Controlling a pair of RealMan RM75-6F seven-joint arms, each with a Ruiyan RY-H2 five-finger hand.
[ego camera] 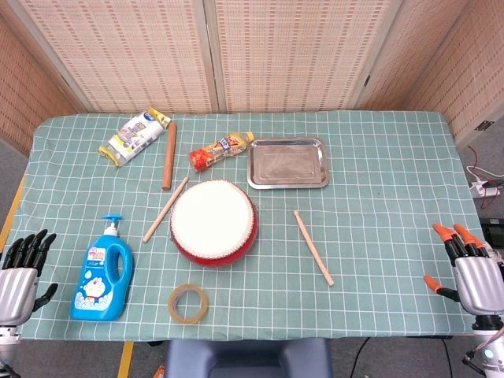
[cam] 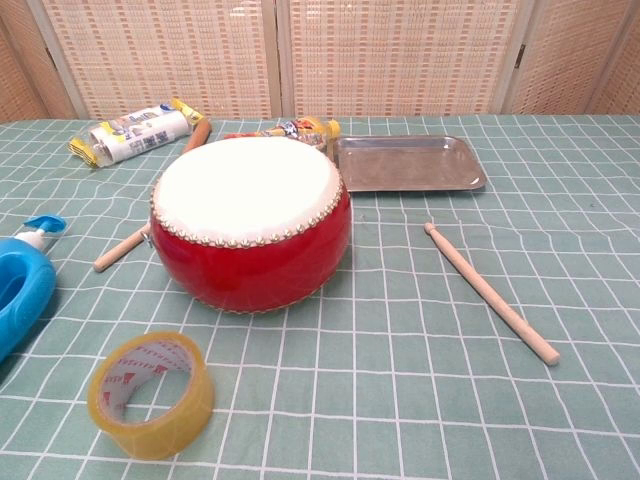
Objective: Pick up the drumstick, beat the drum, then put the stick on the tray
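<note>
Both empty, open: right robot hand, left robot hand; reach right forward-left to stick, pinch mid-shaft, clear of drum.

The drumstick lies right of the drum, with the tray behind them.

Open cloth leftward of right hand.
Nothing between it and drumstick; drum just beyond, tray further ahead.
</note>
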